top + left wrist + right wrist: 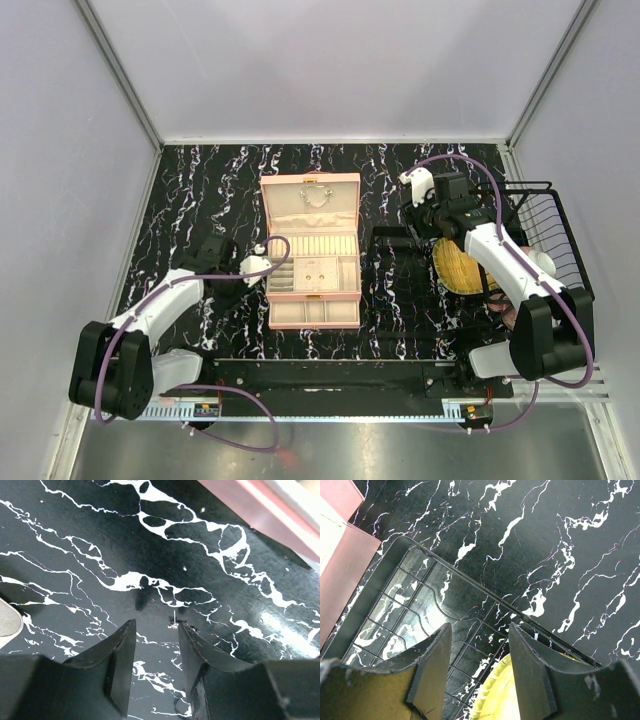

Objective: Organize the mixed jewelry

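Note:
A tiny metallic stud [173,625] lies on the black marble table, just ahead of my left gripper's right fingertip. My left gripper [156,627] is open and empty, low over the table, left of the open pink case [310,250]; it also shows in the top view [213,252]. A few tiny pieces [316,273] seem to lie in a cream compartment of the case. My right gripper [480,630] [418,222] is open and empty over the black wire rack [420,595], right of the case. A silvery chain seems to lie in the case's open lid.
A yellow plate [462,265] lies in the wire rack [545,225] at the right, also below my right gripper [495,700]. The pink case edge shows at top right of the left wrist view [260,510]. A pale object [7,622] sits at its left edge.

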{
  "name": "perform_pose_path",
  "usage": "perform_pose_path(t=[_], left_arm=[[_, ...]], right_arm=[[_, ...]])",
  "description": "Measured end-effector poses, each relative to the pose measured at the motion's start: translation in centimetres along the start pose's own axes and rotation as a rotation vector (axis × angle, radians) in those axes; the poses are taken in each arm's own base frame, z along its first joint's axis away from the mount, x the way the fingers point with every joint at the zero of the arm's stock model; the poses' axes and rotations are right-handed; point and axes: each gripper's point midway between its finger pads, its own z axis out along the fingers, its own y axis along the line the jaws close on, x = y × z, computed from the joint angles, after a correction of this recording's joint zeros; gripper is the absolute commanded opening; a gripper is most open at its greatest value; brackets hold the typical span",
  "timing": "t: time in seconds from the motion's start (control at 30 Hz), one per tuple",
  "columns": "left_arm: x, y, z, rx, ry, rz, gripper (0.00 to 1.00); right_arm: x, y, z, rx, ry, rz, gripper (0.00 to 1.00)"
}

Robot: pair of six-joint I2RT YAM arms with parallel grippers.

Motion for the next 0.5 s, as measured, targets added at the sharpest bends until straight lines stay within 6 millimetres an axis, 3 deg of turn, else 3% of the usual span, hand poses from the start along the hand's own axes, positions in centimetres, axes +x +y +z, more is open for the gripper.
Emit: perform_pose_path(t=[0.5], left_arm=[[-0.12,0.3,0.67,0.008,-0.015,-0.041,0.41]], right_arm=[[0.19,0.05,-0.03,-0.002,0.008,0.001,0.56]])
